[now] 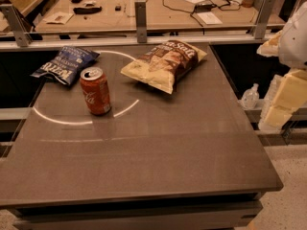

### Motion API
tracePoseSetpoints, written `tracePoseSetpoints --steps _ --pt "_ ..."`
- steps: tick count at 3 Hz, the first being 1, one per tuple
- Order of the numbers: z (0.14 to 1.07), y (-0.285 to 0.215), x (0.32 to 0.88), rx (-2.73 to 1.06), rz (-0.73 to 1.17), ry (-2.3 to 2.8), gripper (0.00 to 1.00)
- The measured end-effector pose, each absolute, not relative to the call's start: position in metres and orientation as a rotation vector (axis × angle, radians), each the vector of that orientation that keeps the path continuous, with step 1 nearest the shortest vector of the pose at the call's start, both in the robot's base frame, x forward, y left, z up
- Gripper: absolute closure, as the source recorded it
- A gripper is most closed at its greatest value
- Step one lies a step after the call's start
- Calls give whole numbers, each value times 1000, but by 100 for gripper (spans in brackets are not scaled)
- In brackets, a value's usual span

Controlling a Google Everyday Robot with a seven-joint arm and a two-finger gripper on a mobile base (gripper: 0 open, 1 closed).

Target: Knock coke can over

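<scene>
The coke can (95, 91) is red with white script and a silver top. It stands upright on the dark table (158, 152), left of the middle, inside a thin white arc on the tabletop. My gripper (284, 102) is cream-coloured and hangs beyond the table's right edge, far to the right of the can and touching nothing. The white arm (296, 35) rises above it.
A blue chip bag (64, 63) lies behind and left of the can. A brown and cream chip bag (165, 63) lies behind and right of it. A clear bottle (250, 97) stands off the right edge. A cluttered wooden desk (144, 11) sits behind a metal rail.
</scene>
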State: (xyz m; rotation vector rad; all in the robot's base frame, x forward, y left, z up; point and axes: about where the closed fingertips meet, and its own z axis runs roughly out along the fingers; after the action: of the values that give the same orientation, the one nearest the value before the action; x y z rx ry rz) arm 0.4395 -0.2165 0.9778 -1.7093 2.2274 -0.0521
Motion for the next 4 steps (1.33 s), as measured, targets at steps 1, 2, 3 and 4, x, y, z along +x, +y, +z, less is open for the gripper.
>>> tracePoseSetpoints --steps 1,2,3,4 --pt "971 -242 449 -1614 86 2230 0" --pt "952 -257 461 -1504 342 2146 0" --pt "954 -249 461 -1441 546 1956 0" --pt "970 -222 450 -1414 744 1730 0"
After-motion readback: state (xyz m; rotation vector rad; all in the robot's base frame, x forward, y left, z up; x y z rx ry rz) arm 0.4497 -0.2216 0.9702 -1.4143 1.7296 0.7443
